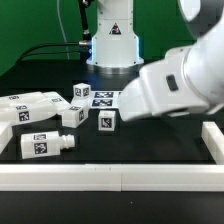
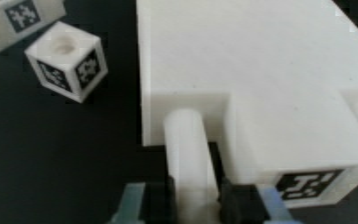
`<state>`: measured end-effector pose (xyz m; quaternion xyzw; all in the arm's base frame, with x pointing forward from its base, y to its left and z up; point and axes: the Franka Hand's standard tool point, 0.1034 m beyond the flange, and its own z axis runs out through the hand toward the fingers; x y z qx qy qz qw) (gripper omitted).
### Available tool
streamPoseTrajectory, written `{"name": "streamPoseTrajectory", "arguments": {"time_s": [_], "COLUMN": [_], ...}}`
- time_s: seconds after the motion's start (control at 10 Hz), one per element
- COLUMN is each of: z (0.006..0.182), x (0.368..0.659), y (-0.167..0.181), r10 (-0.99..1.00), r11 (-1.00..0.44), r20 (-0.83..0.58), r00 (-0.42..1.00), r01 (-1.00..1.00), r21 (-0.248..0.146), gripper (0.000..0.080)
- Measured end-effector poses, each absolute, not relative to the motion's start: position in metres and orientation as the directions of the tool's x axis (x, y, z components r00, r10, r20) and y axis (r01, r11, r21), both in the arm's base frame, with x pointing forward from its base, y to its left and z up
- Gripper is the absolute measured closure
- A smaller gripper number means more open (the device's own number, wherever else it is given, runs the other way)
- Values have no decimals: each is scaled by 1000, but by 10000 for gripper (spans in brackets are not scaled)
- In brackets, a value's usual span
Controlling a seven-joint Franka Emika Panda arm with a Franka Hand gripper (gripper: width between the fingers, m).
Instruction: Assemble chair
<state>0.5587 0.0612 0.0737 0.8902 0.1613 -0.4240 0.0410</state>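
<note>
White peg (image 2: 190, 160) of chair slab (image 2: 247, 60) pinched in gripper (image 2: 195, 205), fingers (image 2: 147, 206) nearly closed around it. Small tagged cube (image 2: 69, 65) near slab; other loose chair parts (image 1: 30, 106) on black table (image 1: 150, 148), exterior view's left.

In the exterior view the tabletop (image 1: 140, 150) lies free across the lower middle of the frame, up to the border rail (image 1: 110, 178). White chair pieces (image 1: 30, 108) crowd the exterior view's left, and the arm (image 1: 185, 80) fills the upper right. A small cube (image 2: 69, 65) stands near the slab (image 2: 247, 60) whose peg (image 2: 188, 150) the jaws clamp, with a narrow gap between.
</note>
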Motion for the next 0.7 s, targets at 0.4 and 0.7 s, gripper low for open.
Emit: {"name": "streamPoseTrajectory", "arguments": {"time_s": [0.4,0.7], "z": [104,113], "x": [589,614], "y": [43,39], "r10": [262,289], "r11": [-952,-948], "r20": [-656,-462], "r00": [708,839], "r01": [303,317], "r21": [-53,-18], "gripper": [688,688]}}
